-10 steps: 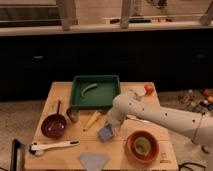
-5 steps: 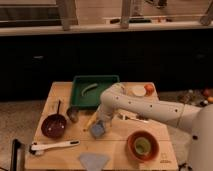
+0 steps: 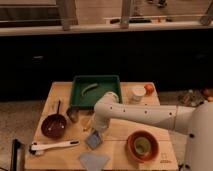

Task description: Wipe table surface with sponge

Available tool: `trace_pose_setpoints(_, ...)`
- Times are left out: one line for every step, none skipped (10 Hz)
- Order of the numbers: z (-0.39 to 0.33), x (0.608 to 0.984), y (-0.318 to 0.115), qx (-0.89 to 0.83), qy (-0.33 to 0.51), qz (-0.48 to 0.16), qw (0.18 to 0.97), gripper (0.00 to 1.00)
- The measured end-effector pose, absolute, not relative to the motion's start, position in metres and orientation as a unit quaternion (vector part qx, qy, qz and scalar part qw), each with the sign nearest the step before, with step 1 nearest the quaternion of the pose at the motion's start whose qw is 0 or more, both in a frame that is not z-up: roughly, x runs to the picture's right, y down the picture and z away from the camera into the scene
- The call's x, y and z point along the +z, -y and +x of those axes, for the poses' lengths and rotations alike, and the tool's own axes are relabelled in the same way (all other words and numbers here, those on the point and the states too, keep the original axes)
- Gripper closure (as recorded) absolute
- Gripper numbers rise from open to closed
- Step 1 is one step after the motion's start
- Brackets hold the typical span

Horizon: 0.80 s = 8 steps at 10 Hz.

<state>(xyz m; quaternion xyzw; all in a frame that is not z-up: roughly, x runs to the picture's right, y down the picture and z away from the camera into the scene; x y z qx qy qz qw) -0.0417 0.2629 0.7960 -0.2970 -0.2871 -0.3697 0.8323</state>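
One sponge (image 3: 94, 140) lies on the table surface (image 3: 117, 147) just below the gripper (image 3: 98, 131), which holds it, so a careless sweep could nudge the triangular cloth (image 3: 93, 161) or orange bowl (image 3: 142, 145) off the edge.

You won't find any readable text, label, brand, number or sign anywhere in this view, on the counter (image 3: 60, 95) or elsewhere.

The end effector (image 3: 96, 131) sits at lower centre of the frame.
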Motion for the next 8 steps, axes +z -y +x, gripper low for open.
trace_pose_setpoints(-0.029,0.796,-0.268,-0.361,0.285,-0.302,0.835,1.0)
trace_pose_setpoints(-0.015,0.796,-0.269,-0.351,0.28,-0.305,0.84,1.0)
trace_pose_setpoints(0.001,0.797,-0.27,-0.338,0.273,-0.308,0.846,1.0)
trace_pose_setpoints(0.013,0.798,-0.266,-0.327,0.266,-0.308,0.853,1.0)
trace_pose_setpoints(0.022,0.802,-0.259,-0.319,0.259,-0.307,0.858,1.0)
trace_pose_setpoints(0.025,0.806,-0.253,-0.316,0.256,-0.306,0.861,1.0)
trace_pose_setpoints(0.025,0.812,-0.241,-0.314,0.25,-0.304,0.864,1.0)
trace_pose_setpoints(0.018,0.814,-0.236,-0.317,0.251,-0.301,0.864,1.0)
